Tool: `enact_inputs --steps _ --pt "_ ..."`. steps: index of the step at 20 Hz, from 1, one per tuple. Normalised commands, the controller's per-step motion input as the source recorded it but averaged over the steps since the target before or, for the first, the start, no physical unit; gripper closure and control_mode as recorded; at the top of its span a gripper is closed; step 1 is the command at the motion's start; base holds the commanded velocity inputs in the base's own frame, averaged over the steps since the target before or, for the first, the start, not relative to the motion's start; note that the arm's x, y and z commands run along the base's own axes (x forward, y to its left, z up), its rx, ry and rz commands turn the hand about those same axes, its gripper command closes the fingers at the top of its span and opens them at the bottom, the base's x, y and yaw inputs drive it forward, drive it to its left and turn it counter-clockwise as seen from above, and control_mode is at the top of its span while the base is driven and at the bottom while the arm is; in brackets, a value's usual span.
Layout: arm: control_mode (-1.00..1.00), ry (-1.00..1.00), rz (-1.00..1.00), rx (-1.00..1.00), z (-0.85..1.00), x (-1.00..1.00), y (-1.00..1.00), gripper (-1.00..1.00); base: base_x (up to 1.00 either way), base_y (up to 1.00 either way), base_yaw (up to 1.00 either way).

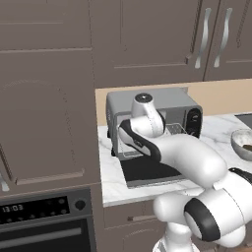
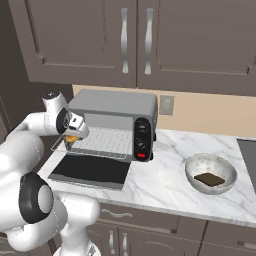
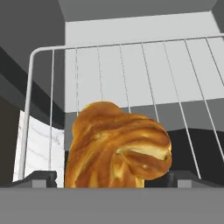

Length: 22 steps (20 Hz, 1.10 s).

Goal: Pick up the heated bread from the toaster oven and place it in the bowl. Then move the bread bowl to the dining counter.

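Heated bread (image 3: 116, 148) at front-left corner of toaster oven (image 2: 112, 125) wire rack (image 3: 131, 78), between gripper (image 3: 111, 178) tips; clamped or merely straddling, cannot tell. Likely light, soft, crushable: hold across middle, gently. Bowl (image 2: 192, 167) right of oven.
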Motion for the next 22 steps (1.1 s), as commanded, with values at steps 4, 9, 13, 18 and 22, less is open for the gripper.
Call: enact_inputs --steps 4,9,13,18,22 --pt "-1.00 0.00 -0.09 0.00 -0.15 0.26 0.00 -1.00 0.00 0.00 0.00" --pt "-1.00 0.00 -0.06 0.00 -0.21 0.07 0.00 -1.00 0.00 0.00 0.00" --pt "-1.00 0.00 -0.03 0.00 -0.23 0.00 0.00 -1.00 0.00 0.00 0.00" --pt "-1.00 0.00 -0.01 0.00 -0.10 0.00 0.00 1.00 0.00 0.00 0.00" --pt "-1.00 0.00 0.00 0.00 0.00 0.00 0.00 1.00 0.00 0.00 0.00"
